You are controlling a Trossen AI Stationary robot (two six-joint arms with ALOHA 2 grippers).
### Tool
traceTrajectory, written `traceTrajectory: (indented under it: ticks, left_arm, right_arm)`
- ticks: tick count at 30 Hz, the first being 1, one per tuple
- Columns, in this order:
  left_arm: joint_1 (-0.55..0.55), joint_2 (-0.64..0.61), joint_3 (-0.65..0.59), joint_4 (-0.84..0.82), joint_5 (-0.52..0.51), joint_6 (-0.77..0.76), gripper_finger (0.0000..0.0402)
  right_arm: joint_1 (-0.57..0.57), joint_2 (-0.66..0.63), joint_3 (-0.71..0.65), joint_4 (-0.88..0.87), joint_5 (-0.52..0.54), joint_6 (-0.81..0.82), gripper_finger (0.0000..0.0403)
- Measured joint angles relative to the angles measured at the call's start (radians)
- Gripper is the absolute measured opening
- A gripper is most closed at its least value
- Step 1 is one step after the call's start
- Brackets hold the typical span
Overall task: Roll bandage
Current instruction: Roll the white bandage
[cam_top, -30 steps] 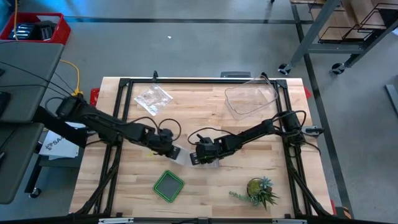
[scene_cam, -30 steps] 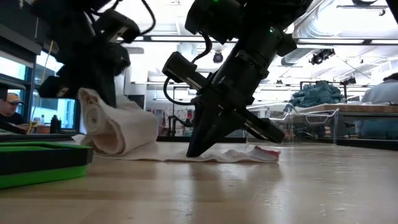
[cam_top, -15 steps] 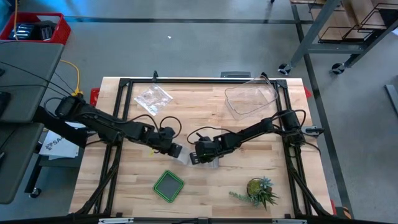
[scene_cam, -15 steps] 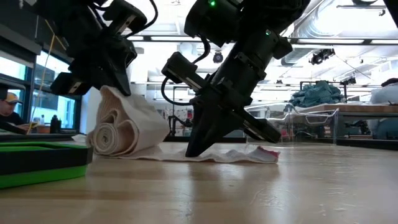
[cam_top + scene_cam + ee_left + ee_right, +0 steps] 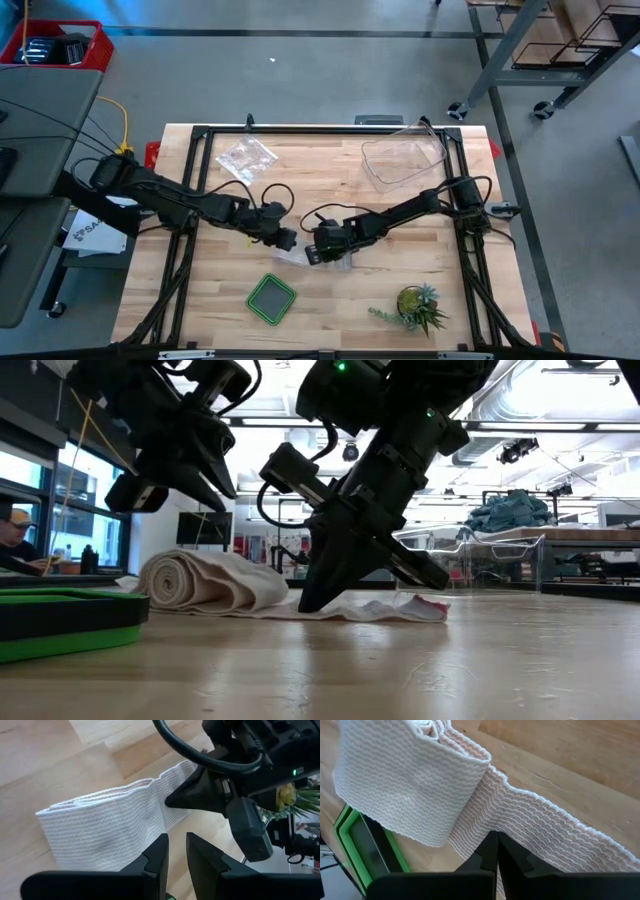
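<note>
The white gauze bandage (image 5: 293,256) lies on the table, its left part a loose flattened roll (image 5: 200,582) and its right part a flat strip (image 5: 395,608). My left gripper (image 5: 165,485) hangs just above the roll and touches nothing. In the left wrist view (image 5: 177,845) its fingers stand a little apart and empty over the roll (image 5: 100,835). My right gripper (image 5: 312,598) is shut, its tips down on the strip just right of the roll. My right gripper presses its shut fingertips (image 5: 492,845) down on the flat strip (image 5: 530,827) close beside the roll. It comes slanting down from the table's right. The strip lies flat on the table under the tips.
A green square tray (image 5: 271,298) lies near the front edge, just in front of the roll. A potted plant (image 5: 415,305) stands front right. A clear tub (image 5: 400,160) and a clear plastic bag (image 5: 245,155) lie at the back. A person (image 5: 12,535) shows beyond the table.
My left gripper has carried the roll toward the table's right, turning it over toward the right gripper, then come off it and risen. The roll, which stood tall, now lies low and flattened on the table. The strip under my right gripper has stayed put.
</note>
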Motion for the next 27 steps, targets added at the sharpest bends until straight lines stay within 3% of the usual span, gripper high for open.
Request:
traceTrajectory:
  ticks: [4,10,12,20,27]
  left_arm:
    - [0.030,-0.072,-0.001,-0.085,-0.040,0.038,0.0060]
    - [0.051,-0.277,-0.004,-0.457,-0.135,0.082,0.0060]
    - [0.041,-0.342,-0.030,-0.514,-0.151,0.057,0.0060]
    - [-0.001,-0.471,-0.128,-0.522,-0.167,-0.078,0.0060]
    - [-0.001,-0.466,-0.128,-0.521,-0.203,0.056,0.0060]
  right_arm:
    - [0.000,0.000,0.000,-0.005,-0.013,-0.009,0.0000]
    - [-0.001,-0.012,-0.001,-0.006,-0.022,-0.024,0.0000]
    - [-0.001,-0.029,-0.002,-0.032,-0.015,-0.041,0.0000]
    - [-0.018,-0.120,-0.002,-0.167,0.027,-0.077,0.0000]
    - [-0.019,-0.224,-0.002,-0.204,0.118,-0.095,0.0000]
